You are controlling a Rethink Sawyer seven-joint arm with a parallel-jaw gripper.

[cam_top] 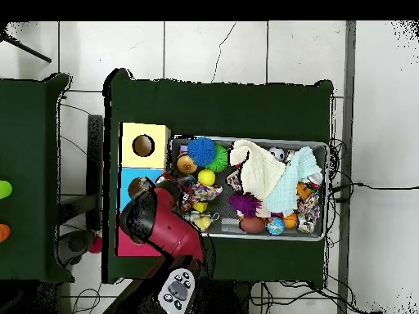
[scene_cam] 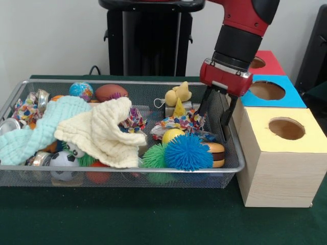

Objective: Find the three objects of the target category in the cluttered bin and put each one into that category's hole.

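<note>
Three wooden boxes stand in a row just right of the wire-mesh bin (scene_cam: pixel 122 176) on the green table (scene_cam: pixel 153 219), seen from the front: the yellow-topped box (scene_cam: pixel 281 153) nearest, the blue-topped box (scene_cam: pixel 273 92) behind it, and the red-topped box (scene_cam: pixel 268 62) farthest, its round hole (scene_cam: pixel 257 63) partly hidden by the arm. At the bin's near rim lie a blue spiky ball (scene_cam: pixel 188 152), a green spiky ball (scene_cam: pixel 153 157), a toy hamburger (scene_cam: pixel 215 154) and a soccer ball (scene_cam: pixel 64 161). A cream knitted cloth (scene_cam: pixel 104 131) and a pale mint cloth (scene_cam: pixel 38 130) cover the middle and left. Crushed metal cans (scene_cam: pixel 10 125) sit at the far left. Sawyer's gripper (scene_cam: pixel 217 115) hangs with its two black fingers (scene_cam: pixel 226 120) spread apart and empty, inside the bin's right end. Farther back rest a yellow duck toy (scene_cam: pixel 178 94), a brown football (scene_cam: pixel 111 92) and a globe ball (scene_cam: pixel 81 91). No plastic bottle can be made out among the clutter.
</note>
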